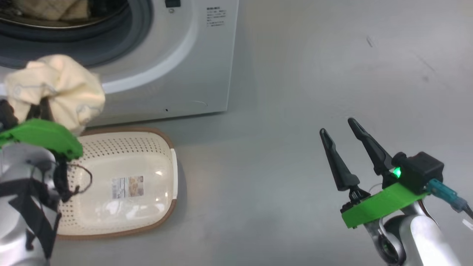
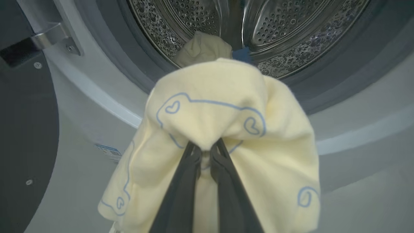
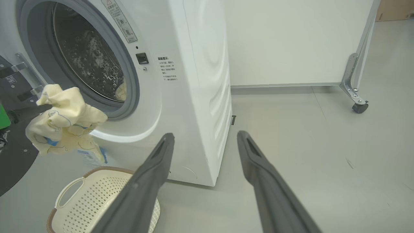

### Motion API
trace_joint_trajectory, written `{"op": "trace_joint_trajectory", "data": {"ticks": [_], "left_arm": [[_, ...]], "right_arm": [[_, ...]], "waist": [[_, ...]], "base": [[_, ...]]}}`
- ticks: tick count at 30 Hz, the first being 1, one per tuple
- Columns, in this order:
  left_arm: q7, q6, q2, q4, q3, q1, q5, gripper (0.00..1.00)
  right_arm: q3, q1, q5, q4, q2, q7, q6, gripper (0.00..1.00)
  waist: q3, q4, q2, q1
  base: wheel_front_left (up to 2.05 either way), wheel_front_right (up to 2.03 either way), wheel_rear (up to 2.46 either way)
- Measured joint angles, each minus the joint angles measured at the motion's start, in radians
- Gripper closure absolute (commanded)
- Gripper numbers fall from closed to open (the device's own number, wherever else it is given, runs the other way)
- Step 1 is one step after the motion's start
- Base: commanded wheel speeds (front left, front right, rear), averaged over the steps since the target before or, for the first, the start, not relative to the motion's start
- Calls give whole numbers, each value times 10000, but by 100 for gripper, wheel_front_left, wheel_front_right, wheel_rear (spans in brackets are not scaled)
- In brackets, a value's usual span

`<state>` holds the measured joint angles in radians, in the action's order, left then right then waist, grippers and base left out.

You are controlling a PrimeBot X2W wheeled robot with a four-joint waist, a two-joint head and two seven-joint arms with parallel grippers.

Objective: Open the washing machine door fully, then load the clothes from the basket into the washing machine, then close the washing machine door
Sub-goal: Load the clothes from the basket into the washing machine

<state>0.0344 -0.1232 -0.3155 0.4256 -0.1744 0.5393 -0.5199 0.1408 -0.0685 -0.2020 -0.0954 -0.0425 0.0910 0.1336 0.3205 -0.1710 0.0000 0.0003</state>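
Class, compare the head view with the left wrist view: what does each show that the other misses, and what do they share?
Head view: the empty basket on the floor and the open right gripper. Left wrist view: the door hinge and the drum with its holes. Both: the cream garment pinched by the shut left gripper, before the washing machine.

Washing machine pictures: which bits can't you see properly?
- Drum: head view's top edge cuts it off, so the clothes inside can't be counted.
- Left gripper: tips buried in the held garment, left wrist view.
- Basket: left end behind the left arm, head view.
- Front label: print too small to read, head view.
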Motion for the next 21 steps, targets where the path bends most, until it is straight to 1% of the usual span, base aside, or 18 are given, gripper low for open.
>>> {"op": "trace_joint_trajectory", "data": {"ticks": [7, 13, 17, 21], "left_arm": [[1039, 182, -771, 989, 98, 2477, -8, 100], [2475, 353, -1482, 1582, 81, 4233, -4, 100], [3241, 362, -1916, 1645, 31, 5306, 142, 100], [3636, 380, -2397, 1643, -25, 6248, 366, 100]], "right_arm": [[328, -904, -382, 485, -2, 600, 0, 0], [667, -1456, -752, 959, -4, 1024, 0, 0], [821, -1796, -982, 1206, -4, 1216, 0, 0], [1032, -2123, -1177, 1394, -4, 1413, 0, 0]], "waist": [[1250, -620, 0, 0], [2212, -1164, 0, -1], [2811, -1471, 0, -2], [3377, -1724, -1, -1]], "base": [[0, 0, 0], [0, 0, 0], [0, 0, 0], [0, 0, 0]]}}
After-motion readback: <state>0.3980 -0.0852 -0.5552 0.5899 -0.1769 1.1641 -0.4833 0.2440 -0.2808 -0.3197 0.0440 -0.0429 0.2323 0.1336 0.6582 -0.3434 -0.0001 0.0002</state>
